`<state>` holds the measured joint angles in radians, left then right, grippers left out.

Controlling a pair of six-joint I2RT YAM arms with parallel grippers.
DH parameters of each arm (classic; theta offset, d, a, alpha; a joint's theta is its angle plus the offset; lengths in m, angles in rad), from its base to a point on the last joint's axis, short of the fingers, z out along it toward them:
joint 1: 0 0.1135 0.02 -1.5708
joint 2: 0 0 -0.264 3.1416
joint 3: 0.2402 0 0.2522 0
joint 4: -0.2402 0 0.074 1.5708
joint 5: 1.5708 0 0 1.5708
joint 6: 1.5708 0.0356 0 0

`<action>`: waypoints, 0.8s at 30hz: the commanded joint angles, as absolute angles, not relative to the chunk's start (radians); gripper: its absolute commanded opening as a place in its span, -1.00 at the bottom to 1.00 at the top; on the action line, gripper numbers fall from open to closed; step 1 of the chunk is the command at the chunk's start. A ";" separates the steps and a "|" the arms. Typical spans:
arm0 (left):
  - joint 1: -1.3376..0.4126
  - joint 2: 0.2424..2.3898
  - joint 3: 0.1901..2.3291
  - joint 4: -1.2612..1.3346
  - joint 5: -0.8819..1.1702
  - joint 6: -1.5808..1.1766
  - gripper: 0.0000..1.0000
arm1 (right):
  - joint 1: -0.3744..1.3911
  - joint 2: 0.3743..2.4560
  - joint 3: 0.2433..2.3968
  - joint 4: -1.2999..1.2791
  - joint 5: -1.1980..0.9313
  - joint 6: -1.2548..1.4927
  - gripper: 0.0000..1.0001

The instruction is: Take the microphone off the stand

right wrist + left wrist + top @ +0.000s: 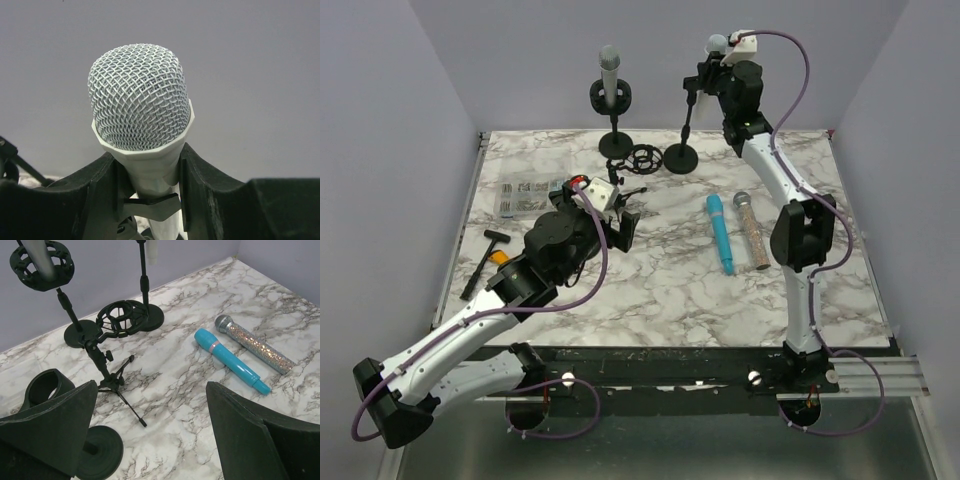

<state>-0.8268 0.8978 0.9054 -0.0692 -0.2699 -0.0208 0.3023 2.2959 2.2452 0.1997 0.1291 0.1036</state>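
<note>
A white microphone (717, 44) with a silver mesh head stands at the top of a black stand (687, 118) at the back of the table. My right gripper (719, 64) is shut on its body just below the head. In the right wrist view the microphone (139, 95) sits between the fingers (200, 175), and the stand's clip (150, 201) still lies against the body. My left gripper (620, 218) is open and empty above the table's middle left. Its fingers (50, 425) are wide apart over bare marble.
A second stand (616, 140) holds a grey microphone (610, 72) in a shock mount. A small tripod with an empty shock mount (645, 158) stands beside it. A blue microphone (720, 232) and a glitter microphone (752, 230) lie right of centre. A clear packet (525, 193) and a black tool (480, 262) lie left.
</note>
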 commanded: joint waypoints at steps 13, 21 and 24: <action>-0.786 0.880 0.929 -0.062 -0.212 -0.030 0.86 | 0.335 1.707 1.554 0.209 -0.060 0.245 -0.81; -0.726 0.904 0.944 -0.060 -0.033 -0.093 0.93 | 0.471 1.474 1.278 0.178 -0.059 0.262 -0.81; -0.719 0.932 0.961 -0.074 0.033 -0.098 0.97 | 0.542 1.385 1.208 0.159 -0.010 0.306 -0.81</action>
<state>-0.7311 0.9024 0.9123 -0.0692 -0.1116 -0.0696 0.4679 1.4879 1.2800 0.1860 -0.0280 0.2237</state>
